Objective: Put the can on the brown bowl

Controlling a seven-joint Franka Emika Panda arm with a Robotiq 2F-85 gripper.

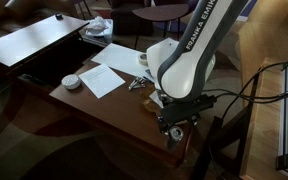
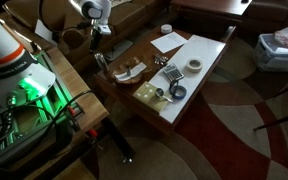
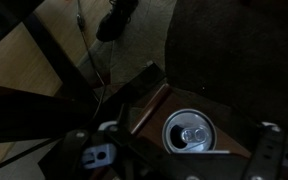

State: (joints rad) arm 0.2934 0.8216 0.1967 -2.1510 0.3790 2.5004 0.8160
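The can stands upright on a corner of the brown table, and the wrist view looks straight down on its silvery top. My gripper hangs above it with its dark fingers spread wider than the can, one on each side. In an exterior view the gripper is over the table's end, with the can as a silvery shape below it. The brown bowl, which holds a white paper-like piece, sits a short way along the table from the can. In the other exterior view the gripper is just above the can.
A pale tape-like ring, white papers, a small white dish and several small items lie on the table. Cables and a green-lit stand are beside it. The table ends right past the can's corner.
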